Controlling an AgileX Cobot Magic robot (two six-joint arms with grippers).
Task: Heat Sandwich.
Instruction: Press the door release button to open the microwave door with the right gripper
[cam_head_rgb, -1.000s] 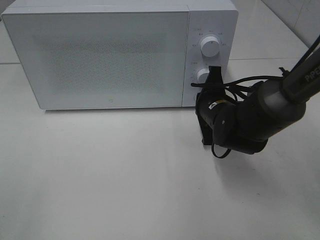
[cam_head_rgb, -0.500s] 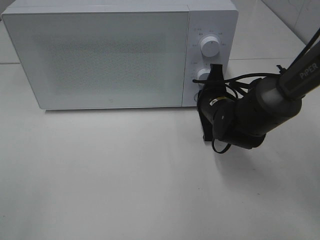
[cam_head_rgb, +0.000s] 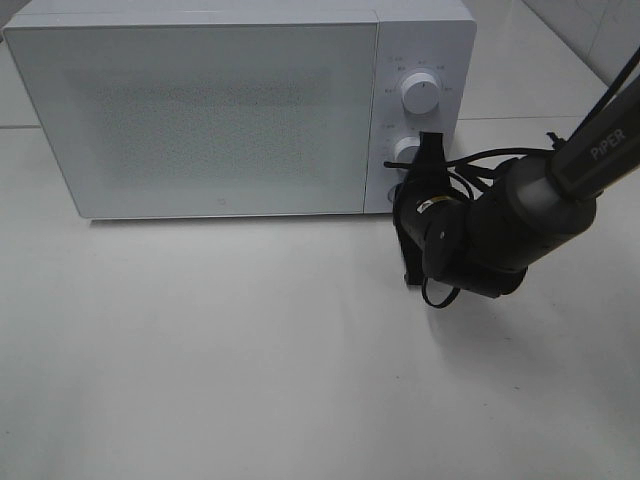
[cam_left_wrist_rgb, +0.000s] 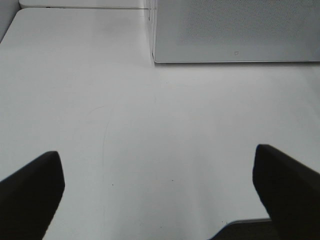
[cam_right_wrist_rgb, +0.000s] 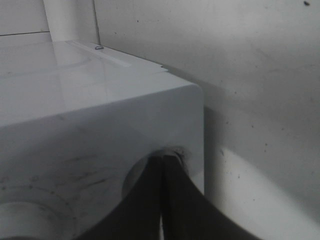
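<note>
Right end effector (cam_right_wrist_rgb: 164, 161) pinched shut, tips at round button (cam_right_wrist_rgb: 136, 181) on microwave (cam_head_rgb: 200, 110) panel.
Barely shifted over last second.
Door still closed; sandwich unseen.
Left end effector (cam_left_wrist_rgb: 157, 155) wide, over desk (cam_left_wrist_rgb: 125, 125).

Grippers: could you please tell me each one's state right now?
Left gripper: open, holding nothing.
Right gripper: shut, holding nothing, fingers at the microwave's control panel.

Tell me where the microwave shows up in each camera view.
Exterior high: the microwave spans the upper part.
Left wrist: only its door, the lower edge, far beyond the open left gripper.
Right wrist: its control panel close up, the shut right gripper at a dial.
Shared landmark: the small mark low on the door, exterior and left wrist.
</note>
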